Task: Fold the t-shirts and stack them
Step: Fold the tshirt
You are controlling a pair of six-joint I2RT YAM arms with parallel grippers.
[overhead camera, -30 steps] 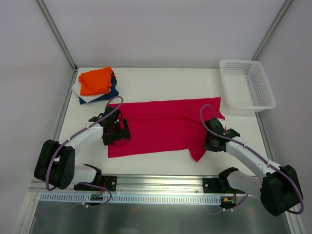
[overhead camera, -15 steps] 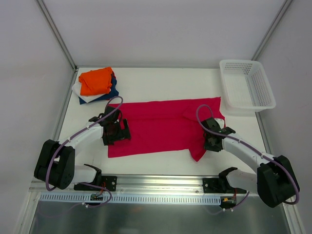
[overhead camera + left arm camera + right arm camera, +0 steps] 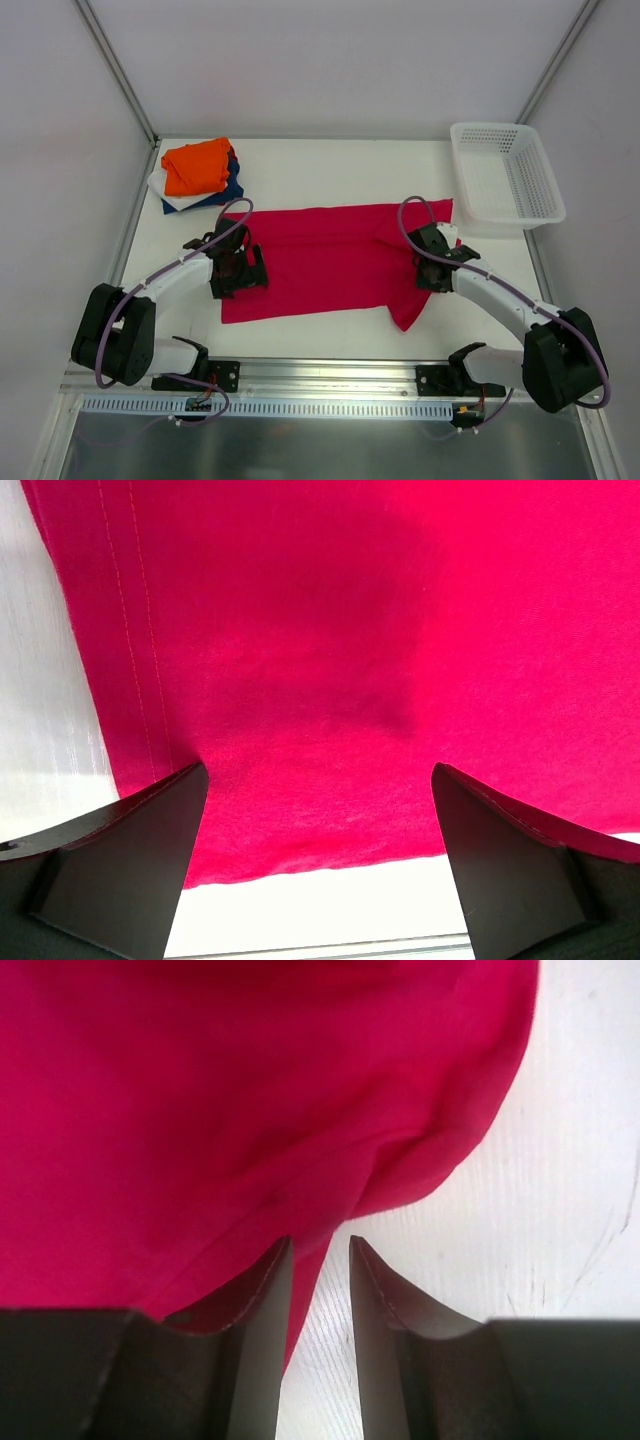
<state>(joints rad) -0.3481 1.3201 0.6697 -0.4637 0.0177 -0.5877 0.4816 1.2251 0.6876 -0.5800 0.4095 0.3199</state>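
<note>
Crimson-red t-shirt (image 3: 330,265) spread flat across middle of white worktop (image 3: 330,175), long side running left to right. One pointed flap at lower right aimed toward near edge.

Left hand (image 3: 238,270) low over shirt's left end, close to near-left corner. Jaws wide apart, only flat red cloth showing between them. Double stitched hem line seen in left wrist view, running along cloth's left edge, bare worktop just beyond it. Contact between fingers (image 3: 130,850) and cloth: cannot tell.

Right hand (image 3: 435,268) at shirt's right end, over rounded fold of cloth edge. Jaws narrow, slim gap between them; sliver of red cloth and strip of white worktop visible in that gap. Nothing seen clamped.

Folded stack at far-left corner of worktop, well apart from red shirt: orange t-shirt (image 3: 197,165) on top, white t-shirt under it, navy-blue t-shirt lowest, edges peeking out.

White mesh basket (image 3: 548,180) at far-right corner, just beyond shirt's right end.
</note>
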